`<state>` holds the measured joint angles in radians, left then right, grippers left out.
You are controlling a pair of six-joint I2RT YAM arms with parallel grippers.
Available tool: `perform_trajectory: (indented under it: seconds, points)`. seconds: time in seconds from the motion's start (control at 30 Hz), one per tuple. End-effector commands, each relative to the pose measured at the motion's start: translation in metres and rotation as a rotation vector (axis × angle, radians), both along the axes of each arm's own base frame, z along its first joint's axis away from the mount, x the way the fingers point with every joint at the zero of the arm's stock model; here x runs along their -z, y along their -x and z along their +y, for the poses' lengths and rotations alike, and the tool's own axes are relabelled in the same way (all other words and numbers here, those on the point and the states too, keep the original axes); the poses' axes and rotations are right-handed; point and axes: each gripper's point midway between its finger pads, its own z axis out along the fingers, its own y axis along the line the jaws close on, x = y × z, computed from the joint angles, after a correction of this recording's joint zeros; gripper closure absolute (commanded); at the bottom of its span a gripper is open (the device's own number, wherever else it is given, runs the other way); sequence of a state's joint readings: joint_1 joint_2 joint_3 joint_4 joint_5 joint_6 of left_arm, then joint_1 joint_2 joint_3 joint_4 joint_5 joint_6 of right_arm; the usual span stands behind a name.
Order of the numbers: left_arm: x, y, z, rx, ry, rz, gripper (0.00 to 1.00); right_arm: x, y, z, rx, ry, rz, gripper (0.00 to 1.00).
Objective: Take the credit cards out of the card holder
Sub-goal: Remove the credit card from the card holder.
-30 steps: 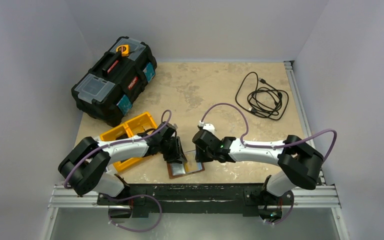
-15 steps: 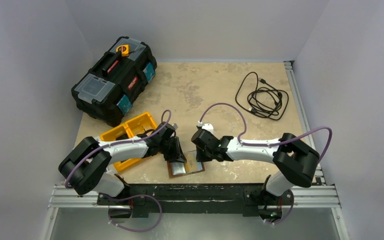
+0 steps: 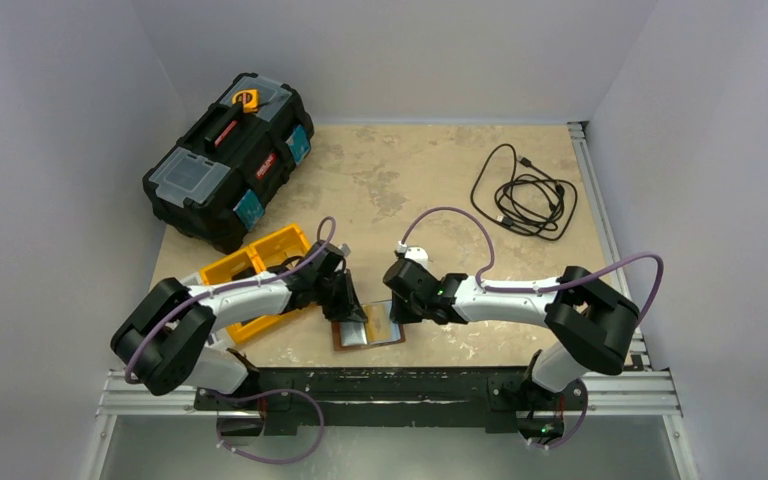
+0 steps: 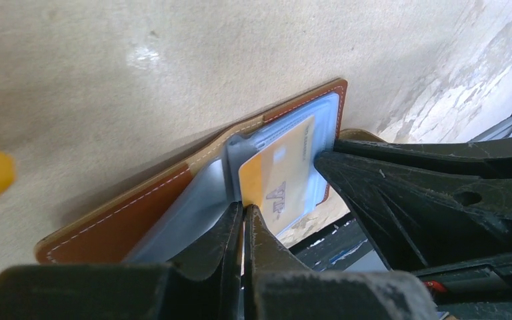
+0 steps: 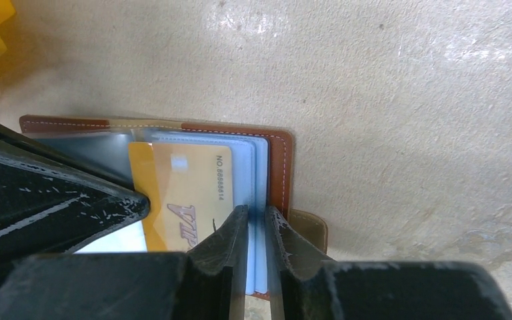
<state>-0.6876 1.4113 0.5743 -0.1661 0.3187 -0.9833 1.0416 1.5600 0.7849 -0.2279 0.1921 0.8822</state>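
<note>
The brown card holder lies open near the table's front edge, pale blue inside. A yellow-orange VIP card sticks partly out of its pocket. My left gripper is shut on that card's near edge; it also shows in the top view. My right gripper is closed on the blue pocket sleeves at the holder's right edge, beside the snap tab; it shows in the top view too. The card lies between both grippers.
An orange tray sits beneath the left arm. A black toolbox stands at the back left. A coiled black cable lies at the back right. The metal rail runs just in front of the holder.
My left gripper has shifted slightly left and back with the card, which shows a little further out of the pocket. The right gripper has stayed on the holder.
</note>
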Motion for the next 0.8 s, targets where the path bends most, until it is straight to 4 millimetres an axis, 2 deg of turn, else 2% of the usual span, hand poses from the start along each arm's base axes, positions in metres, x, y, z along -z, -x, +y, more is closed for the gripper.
perform_trajectory:
  seconds: [0.0,0.43,0.77]
  points:
    - [-0.014,-0.008,0.007,0.028,-0.003,-0.049,1.0,0.038,0.021,-0.03,0.018,0.119,0.088,0.89]
    - [-0.035,-0.002,0.029,0.041,-0.051,-0.065,1.0,0.039,0.021,-0.035,0.035,0.116,0.09,0.91]
    - [-0.054,0.003,0.039,0.04,-0.062,-0.1,1.0,0.017,0.012,-0.023,0.029,0.066,0.049,0.91]
